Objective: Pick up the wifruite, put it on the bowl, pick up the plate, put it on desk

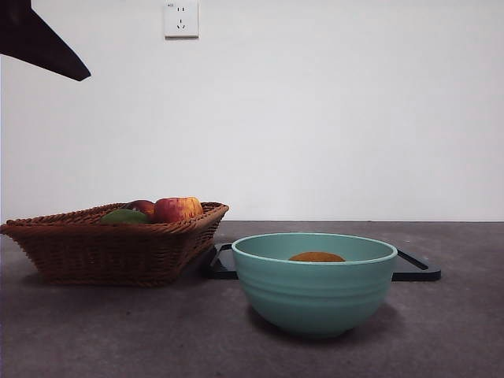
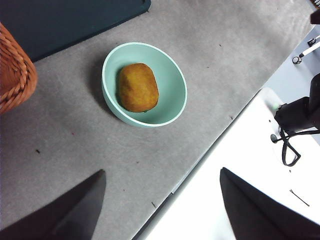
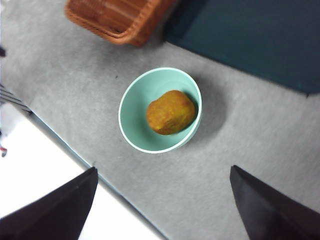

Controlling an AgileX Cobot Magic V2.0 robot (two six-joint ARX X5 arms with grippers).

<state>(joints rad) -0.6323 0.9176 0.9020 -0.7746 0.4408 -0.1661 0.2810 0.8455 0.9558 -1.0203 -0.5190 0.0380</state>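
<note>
Bowl [image 1: 315, 287] holds kiwifruit [image 2: 138, 87] | both end effectors raised, jaws apart, empty

A plain white wall [image 1: 331, 110] rises behind the dark grey counter [image 1: 118, 331]. A white power socket [image 1: 181, 18] sits high on it. Light is soft and even.

Lit softly and evenly from above. Cast a soft dark shadow under the round teal-green ceramic bowl [image 1: 314, 283] on the dark grey matte desk [image 1: 118, 331]. Looked a bit blurry in the right wrist view, with no glare.
</note>
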